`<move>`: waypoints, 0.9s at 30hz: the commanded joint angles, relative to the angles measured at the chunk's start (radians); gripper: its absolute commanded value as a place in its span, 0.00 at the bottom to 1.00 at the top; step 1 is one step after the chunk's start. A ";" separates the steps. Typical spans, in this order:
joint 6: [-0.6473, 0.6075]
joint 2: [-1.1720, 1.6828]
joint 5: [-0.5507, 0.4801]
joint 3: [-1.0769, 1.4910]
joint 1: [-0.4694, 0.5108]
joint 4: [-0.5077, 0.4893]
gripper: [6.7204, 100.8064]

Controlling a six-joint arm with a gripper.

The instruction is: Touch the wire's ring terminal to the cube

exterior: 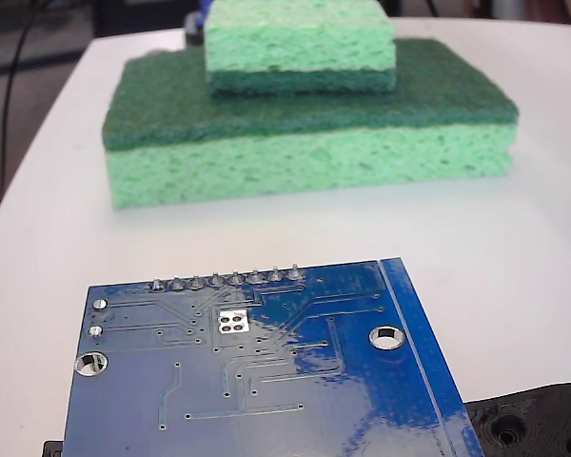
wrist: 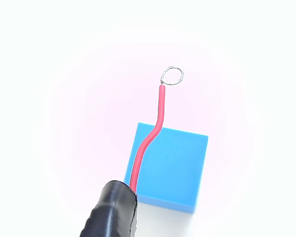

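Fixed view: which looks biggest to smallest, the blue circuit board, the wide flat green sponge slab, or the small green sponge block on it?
1. Wide flat green sponge slab and blue circuit board: they look alike; the board is nearer and cropped, so unranked.
2. Smallest: small green sponge block.

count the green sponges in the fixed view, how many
2. A wide sponge slab lies on the white table, dark scouring layer up. A smaller sponge block sits on top of it, toward the back. Others may be hidden beyond the frame.
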 commanded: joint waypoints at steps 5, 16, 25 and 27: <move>0.023 -0.044 -0.015 0.015 0.005 -0.043 0.99; 0.046 -0.107 -0.017 0.074 0.002 -0.140 0.99; 0.061 -0.161 -0.023 0.057 -0.005 -0.156 0.99; 0.064 -0.163 -0.020 0.057 -0.009 -0.155 0.99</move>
